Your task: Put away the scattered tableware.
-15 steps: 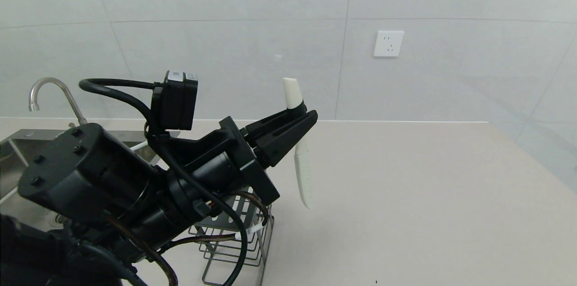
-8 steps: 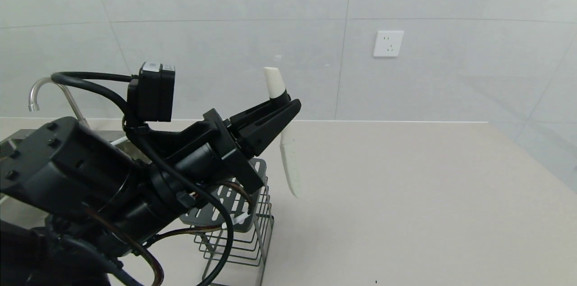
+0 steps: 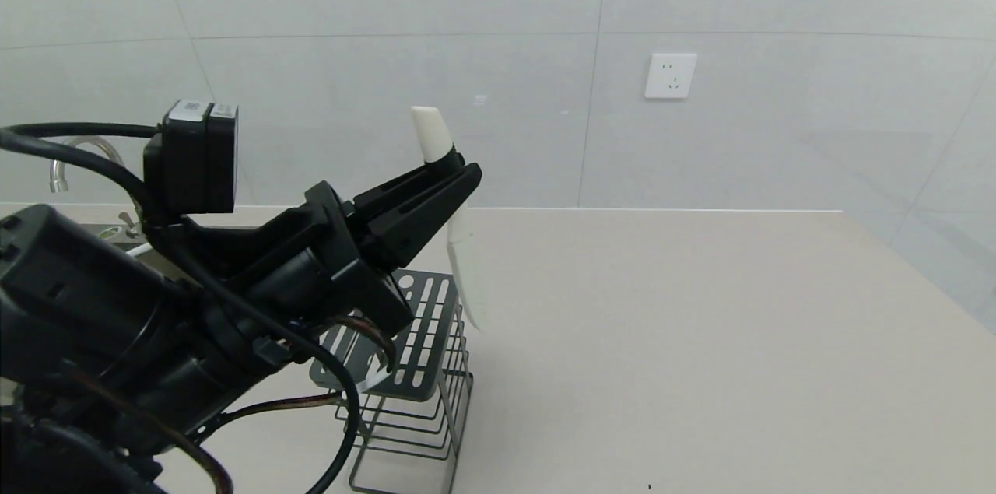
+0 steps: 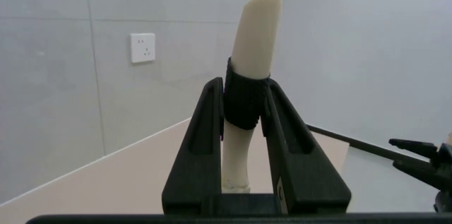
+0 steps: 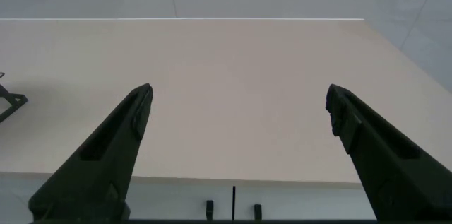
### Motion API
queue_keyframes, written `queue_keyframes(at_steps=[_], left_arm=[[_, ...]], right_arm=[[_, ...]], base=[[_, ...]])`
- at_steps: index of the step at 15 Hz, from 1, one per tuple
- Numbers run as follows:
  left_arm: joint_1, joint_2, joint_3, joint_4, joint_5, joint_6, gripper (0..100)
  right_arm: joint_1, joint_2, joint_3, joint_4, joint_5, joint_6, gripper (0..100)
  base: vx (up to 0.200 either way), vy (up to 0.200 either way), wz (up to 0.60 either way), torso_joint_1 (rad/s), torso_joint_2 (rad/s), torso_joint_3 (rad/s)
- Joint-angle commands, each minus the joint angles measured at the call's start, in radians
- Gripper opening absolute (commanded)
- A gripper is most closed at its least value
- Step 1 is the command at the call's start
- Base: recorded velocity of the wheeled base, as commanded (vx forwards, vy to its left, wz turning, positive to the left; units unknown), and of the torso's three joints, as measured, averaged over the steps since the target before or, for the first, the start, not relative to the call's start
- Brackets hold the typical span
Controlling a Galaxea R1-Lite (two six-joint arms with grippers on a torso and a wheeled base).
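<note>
Shows a white knife (image 3: 433, 134) pinched by the handle in the left gripper (image 3: 459, 171), jaws closed tight on it. Hangs blade down and slightly tilted, in the air near a rack (image 3: 412, 331) on the counter (image 3: 700, 323). Probably a carry toward the rack's slotted top.

To do it well: bring the tip over one slot, square the blade upright, lower slowly, and loosen the grip only once seated. Mind the tilt, which could snag the tip on a slot edge.

Also shows the right gripper (image 5: 239, 97) spread wide, holding nothing, over bare counter.

Materials:
- Smooth cream handle, rounded and tapering at the butt.
- Thin, flat, pale blade ending in a point, possibly ceramic and so brittle.
- Dark metal rack, with thin wire legs and rungs under a tilted plate punched with long slots.
- Matte beige counter, smooth and even.
- Large grey wall tiles behind.
</note>
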Motion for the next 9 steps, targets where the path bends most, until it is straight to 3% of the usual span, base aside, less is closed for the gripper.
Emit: queue_keyframes(at_steps=[1, 4, 6, 9], left_arm=[[0.030, -0.056, 0.045, 0.000, -0.001, 0.014, 0], [0.081, -0.102, 0.046, 0.026, -0.010, 0.022, 0], [0.086, -0.122, 0.043, 0.045, -0.044, 0.039, 0], [0.086, -0.114, 0.013, 0.065, -0.044, 0.071, 0]], right_arm=[[0.000, 0.002, 0.000, 0.000, -0.001, -0.001, 100], [0.000, 0.002, 0.000, 0.000, 0.001, -0.001, 100], [0.000, 0.002, 0.000, 0.000, 0.001, -0.001, 100], [0.000, 0.002, 0.000, 0.000, 0.001, -0.001, 100]], base=[[0.000, 0.000, 0.00, 0.000, 0.00, 0.000], [0.000, 0.000, 0.00, 0.000, 0.00, 0.000], [0.000, 0.000, 0.00, 0.000, 0.00, 0.000], [0.000, 0.000, 0.00, 0.000, 0.00, 0.000]])
